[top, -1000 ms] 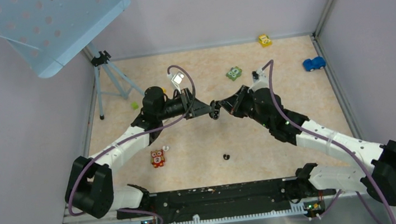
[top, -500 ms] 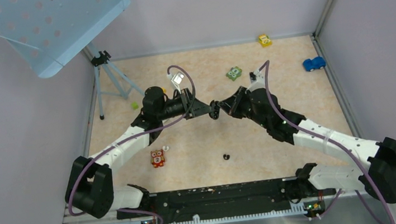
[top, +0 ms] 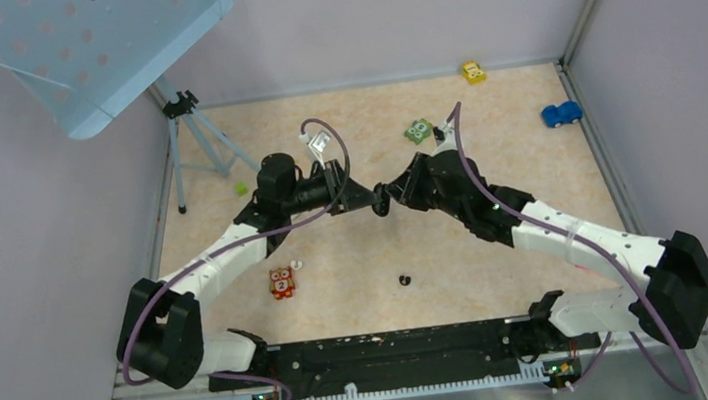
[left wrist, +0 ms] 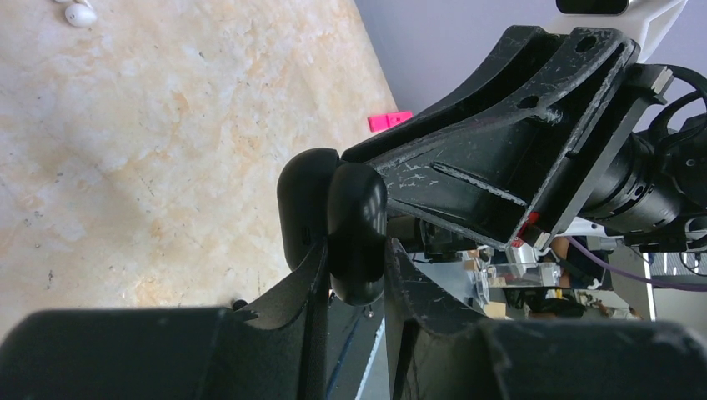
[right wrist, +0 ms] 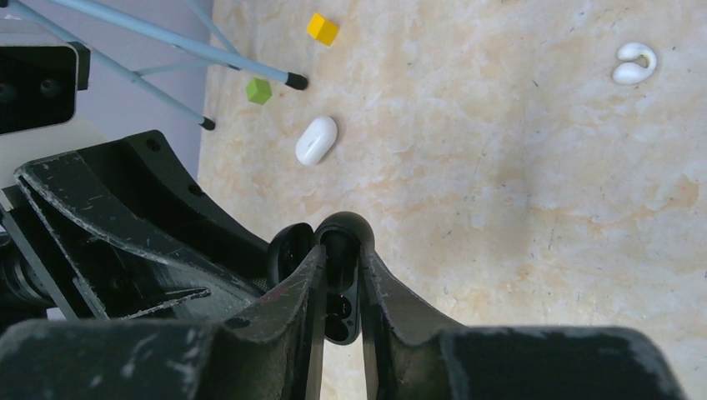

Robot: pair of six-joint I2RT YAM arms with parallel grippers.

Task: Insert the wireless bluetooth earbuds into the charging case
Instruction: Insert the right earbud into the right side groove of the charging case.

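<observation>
Left arm: the white-and-black jointed left arm [top: 220,253] runs from its base at the lower left of the overhead view up and right toward the middle.
Left gripper: the black two-finger left gripper [left wrist: 357,250] points right, clamped on a black rounded charging case [left wrist: 354,221], one finger on each side.
Right arm: the white-and-black jointed right arm [top: 560,235] runs from the lower right up and left, elbow bent.
Right gripper: the black two-finger right gripper [right wrist: 340,250] has its jaws narrowly parted, flanking the case's open half (contact unclear).
Meeting: the two grippers sit tip to tip at frame centre.
</observation>
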